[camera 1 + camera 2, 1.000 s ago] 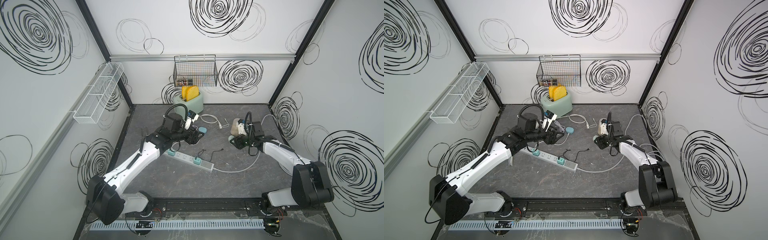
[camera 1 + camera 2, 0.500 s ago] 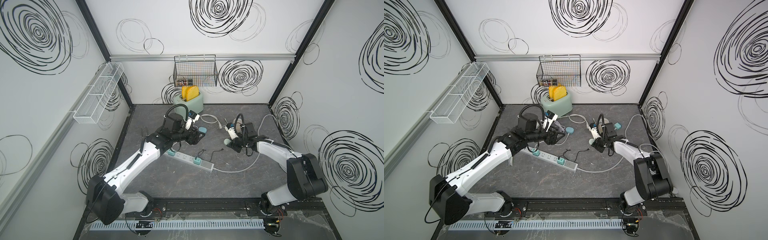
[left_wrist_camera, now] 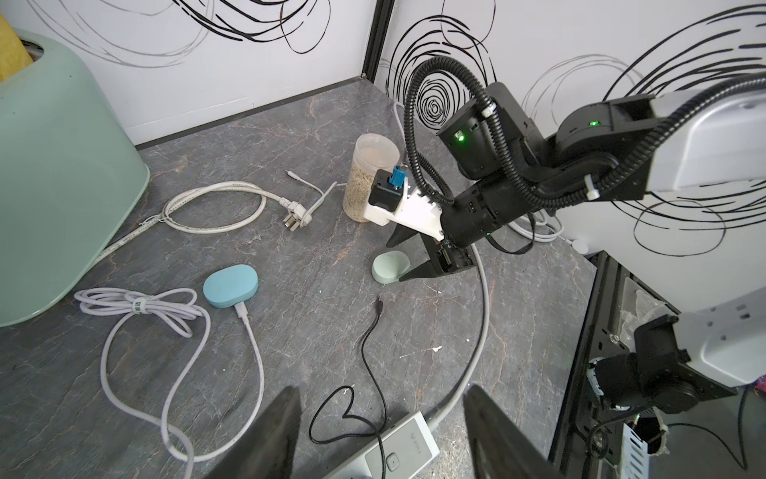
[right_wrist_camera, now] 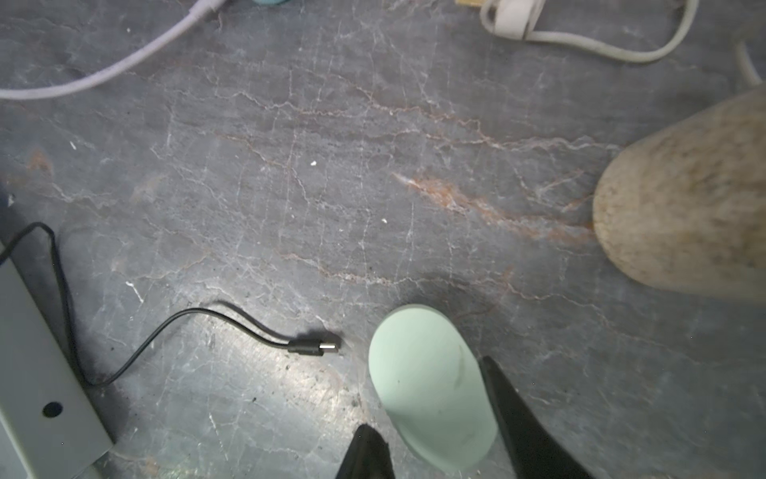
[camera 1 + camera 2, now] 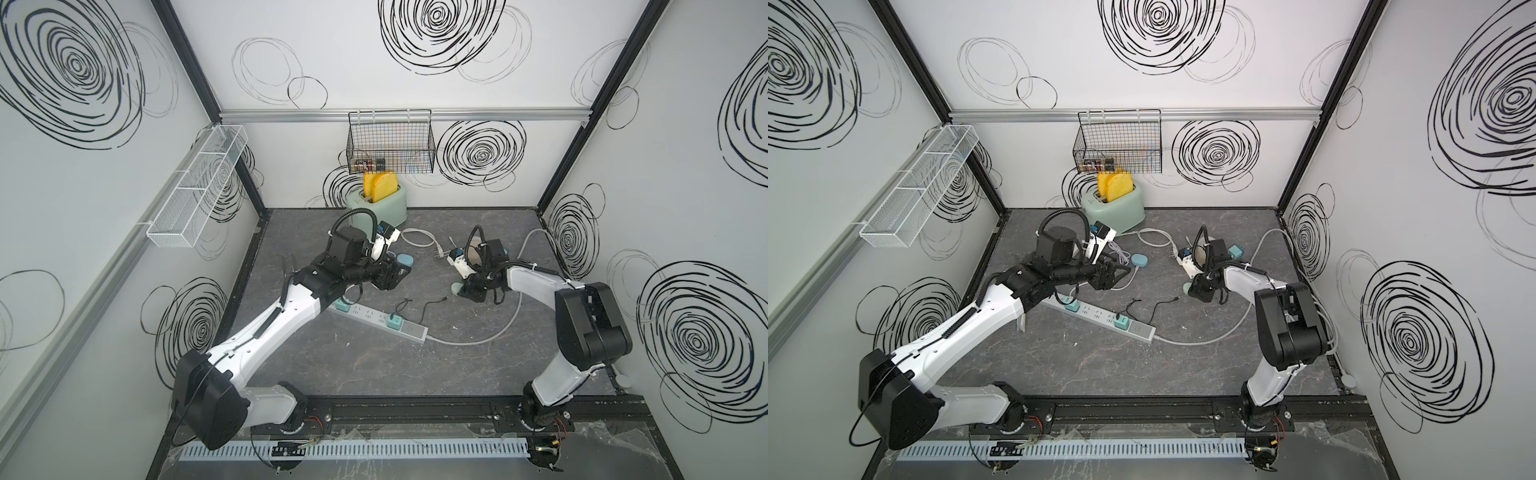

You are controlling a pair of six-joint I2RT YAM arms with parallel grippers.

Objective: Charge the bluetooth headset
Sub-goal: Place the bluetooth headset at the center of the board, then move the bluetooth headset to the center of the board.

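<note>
We judge the task barely begun. On the tabletop [image 5: 374,374] the power strip [image 5: 380,318] already feeds the black cable [image 4: 195,310]. The left gripper [image 3: 381,390] hangs open and empty. The right gripper [image 4: 427,394] has open jaws straddling the pale green headset case [image 4: 422,373], which lies flat, unplugged. The cable's plug [image 4: 317,346] lies loose just beside the case.

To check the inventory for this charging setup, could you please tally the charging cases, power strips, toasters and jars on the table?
Charging cases: 2, the blue case and the pale green case
Power strip: 1
Toaster: 1
Jar: 1
Total: 5
</note>
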